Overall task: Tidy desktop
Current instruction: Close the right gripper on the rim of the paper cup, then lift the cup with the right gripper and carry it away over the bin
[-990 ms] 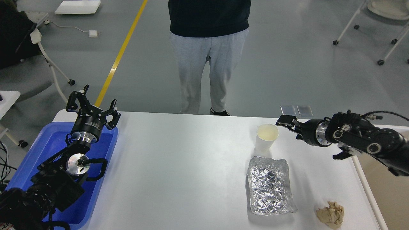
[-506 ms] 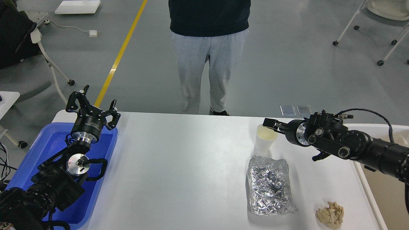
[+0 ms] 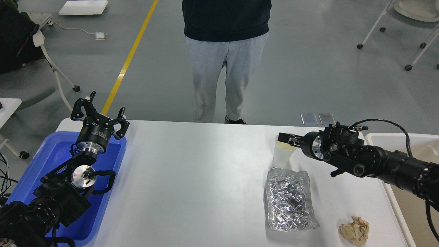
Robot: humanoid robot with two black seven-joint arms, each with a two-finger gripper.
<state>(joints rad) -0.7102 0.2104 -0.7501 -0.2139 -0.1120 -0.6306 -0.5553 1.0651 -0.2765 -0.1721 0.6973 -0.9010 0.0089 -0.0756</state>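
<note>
The white desktop (image 3: 192,178) carries a white paper cup (image 3: 282,156) at the right rear, a crumpled sheet of silver foil (image 3: 289,200) in front of it, and a ball of crumpled brown paper (image 3: 355,230) near the front right corner. My right gripper (image 3: 286,139) reaches in from the right, and its fingers lie over the cup's rim and opening. I cannot tell whether they grip the rim. My left gripper (image 3: 99,111) is open and empty, pointing level toward the far side above the far end of the blue tray (image 3: 41,161).
A cream-white bin (image 3: 408,140) stands just off the table's right edge, under my right arm. A person (image 3: 224,61) stands close to the far edge of the table. Chairs on castors stand on the floor at the far left and far right.
My right gripper has moved left, from beside the cup to over its rim. The cup, foil, paper ball and left arm have not moved.
</note>
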